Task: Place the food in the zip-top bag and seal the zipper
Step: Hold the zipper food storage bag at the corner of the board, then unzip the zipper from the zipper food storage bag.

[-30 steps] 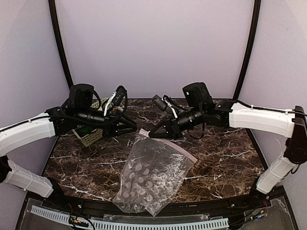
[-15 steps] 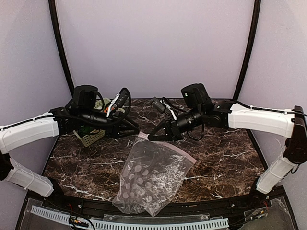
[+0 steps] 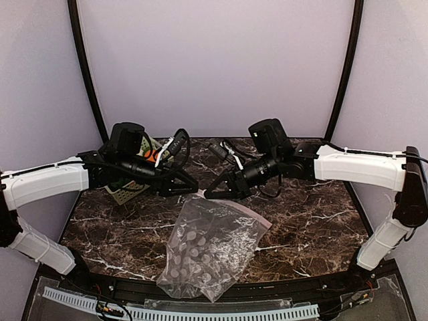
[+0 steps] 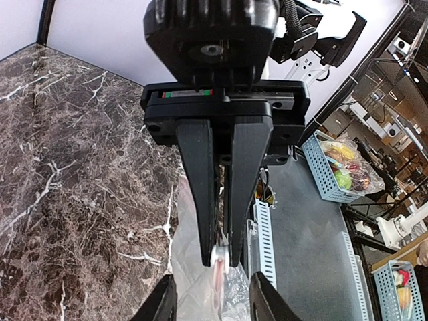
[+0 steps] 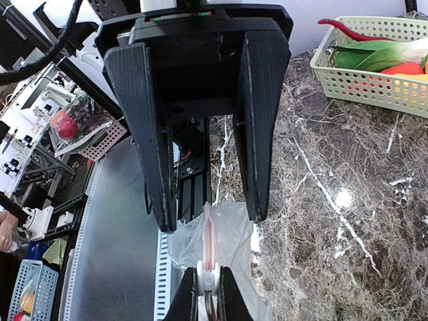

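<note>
The clear dotted zip-top bag [image 3: 210, 244] lies on the marble, its pink zipper [image 5: 209, 234] along the far edge. My right gripper is shut on the white slider at the zipper's end [image 4: 225, 256], as the left wrist view [image 4: 225, 261] shows. My left gripper faces it, open; in the right wrist view [image 5: 210, 219] its fingers [image 5: 162, 167] straddle the zipper strip without touching it. The food sits in the pale green basket [image 5: 374, 83]: red chili [image 5: 341, 28], green-and-white bok choy [image 5: 378, 57], orange fruit [image 5: 409, 68]. No food shows in the bag.
The basket [image 3: 127, 192] stands at the back left, mostly hidden behind my left arm. A black frame rail and a white slotted strip [image 3: 180, 311] run along the table's near edge. Purple walls close the back and sides.
My left gripper has moved right to the bag's far corner. My right gripper has shifted a little left towards it. The bag's top has slid slightly left.
</note>
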You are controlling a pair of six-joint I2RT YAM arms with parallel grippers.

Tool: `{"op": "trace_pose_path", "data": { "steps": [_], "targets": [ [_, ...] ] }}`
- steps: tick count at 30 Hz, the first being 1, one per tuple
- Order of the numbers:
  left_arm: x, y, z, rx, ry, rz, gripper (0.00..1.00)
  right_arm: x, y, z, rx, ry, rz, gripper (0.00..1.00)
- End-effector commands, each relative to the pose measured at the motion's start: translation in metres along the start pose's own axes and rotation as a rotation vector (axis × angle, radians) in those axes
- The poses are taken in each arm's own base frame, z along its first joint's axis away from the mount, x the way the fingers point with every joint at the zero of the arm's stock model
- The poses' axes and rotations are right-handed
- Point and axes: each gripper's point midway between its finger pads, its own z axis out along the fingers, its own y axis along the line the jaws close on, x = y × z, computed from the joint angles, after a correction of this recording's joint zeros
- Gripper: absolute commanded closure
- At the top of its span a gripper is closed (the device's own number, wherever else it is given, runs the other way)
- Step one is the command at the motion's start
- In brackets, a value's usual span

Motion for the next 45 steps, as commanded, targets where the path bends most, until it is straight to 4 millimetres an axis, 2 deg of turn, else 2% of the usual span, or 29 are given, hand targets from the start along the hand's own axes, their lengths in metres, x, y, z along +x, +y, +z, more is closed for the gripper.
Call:
{"op": "trace_pose_path", "data": {
  "steps": [1,14,23,45],
  "targets": [
    [-0.005,-0.008,0.001,0.03,-0.002,0.01,0.66,-0.008,0.006,0.004,-0.027,-0.012,-0.016,1.0],
    [-0.005,-0.01,0.002,0.036,0.0,0.014,0.98,-0.006,0.003,0.004,-0.012,-0.013,-0.015,1.0],
    [-0.011,-0.009,-0.006,-0.03,-0.023,0.066,0.99,-0.003,0.002,0.0,0.011,-0.012,-0.013,1.0],
    [-0.025,0.024,-0.033,-0.274,-0.087,0.083,0.99,0.007,-0.006,-0.006,0.05,-0.001,0.014,1.0]
  ]
}}
